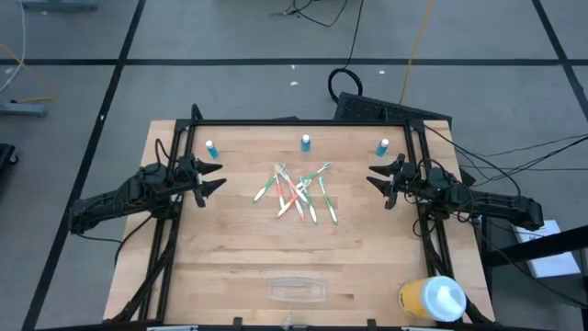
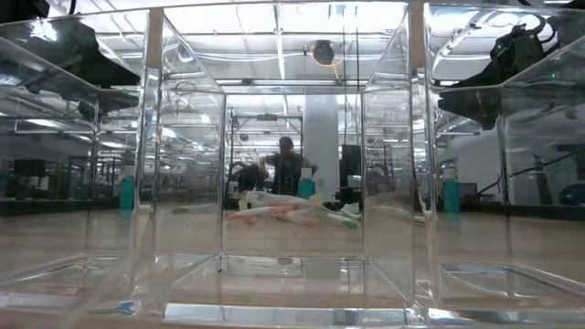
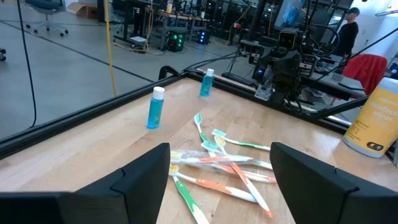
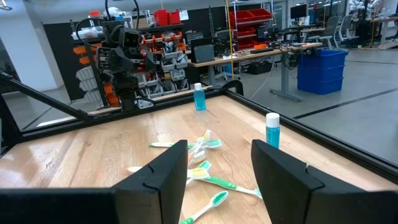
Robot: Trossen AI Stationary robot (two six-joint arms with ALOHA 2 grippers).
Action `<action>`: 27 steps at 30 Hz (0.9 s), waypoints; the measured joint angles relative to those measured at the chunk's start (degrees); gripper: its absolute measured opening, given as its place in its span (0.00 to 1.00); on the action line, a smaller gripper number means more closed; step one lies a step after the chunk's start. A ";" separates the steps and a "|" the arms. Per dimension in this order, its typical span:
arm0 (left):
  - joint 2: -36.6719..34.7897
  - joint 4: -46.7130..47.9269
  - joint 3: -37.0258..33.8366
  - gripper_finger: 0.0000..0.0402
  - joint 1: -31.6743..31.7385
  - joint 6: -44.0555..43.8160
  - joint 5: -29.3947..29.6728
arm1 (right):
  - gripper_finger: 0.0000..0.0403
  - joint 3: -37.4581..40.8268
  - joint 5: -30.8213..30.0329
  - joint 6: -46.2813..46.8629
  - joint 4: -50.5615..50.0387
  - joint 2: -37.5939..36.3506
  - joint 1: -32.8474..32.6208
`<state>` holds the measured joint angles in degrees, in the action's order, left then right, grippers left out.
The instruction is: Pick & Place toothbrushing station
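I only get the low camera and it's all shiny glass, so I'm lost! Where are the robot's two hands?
Observer: The left gripper hovers open at the table's left edge, the right gripper open at its right edge.
Operator: What's the glass thing?
Observer: The toothbrushing station, a clear holder lying near the table's front edge.
Operator: Are the brushes inside it?
Observer: No, the toothbrushes lie piled mid-table, apart from it.
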<state>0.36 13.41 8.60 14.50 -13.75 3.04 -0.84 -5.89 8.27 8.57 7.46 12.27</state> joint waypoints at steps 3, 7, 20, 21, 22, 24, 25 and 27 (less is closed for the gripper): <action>0.00 0.00 0.00 0.70 0.00 0.01 -0.01 | 0.42 0.01 0.01 1.85 0.65 0.00 -0.01; 0.00 0.01 0.00 0.70 -0.01 0.00 -0.01 | 0.42 0.02 0.00 7.25 3.49 0.02 -0.01; 0.00 0.01 0.00 0.70 0.00 -0.01 0.00 | 0.42 0.02 -0.01 27.89 13.49 0.01 -0.01; 0.00 0.01 0.00 0.70 -0.02 0.01 -0.01 | 0.42 0.02 -0.14 27.01 13.41 0.02 0.03; 0.00 0.00 0.00 0.70 0.00 0.01 -0.01 | 0.42 0.02 -0.49 24.61 13.28 0.00 0.11; 0.00 0.02 -0.02 0.70 -0.02 0.01 -0.01 | 0.42 0.02 -2.27 18.45 12.41 0.00 0.11; 0.00 0.00 0.00 0.70 -0.02 0.00 -0.01 | 0.42 0.02 -3.29 15.50 11.90 0.02 0.11; 0.00 0.00 0.00 0.70 -0.02 0.01 -0.01 | 0.42 0.02 -4.55 13.61 11.58 0.02 0.11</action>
<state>0.36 13.41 8.60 14.48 -13.74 3.03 -0.82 -10.44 21.88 20.15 7.49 12.38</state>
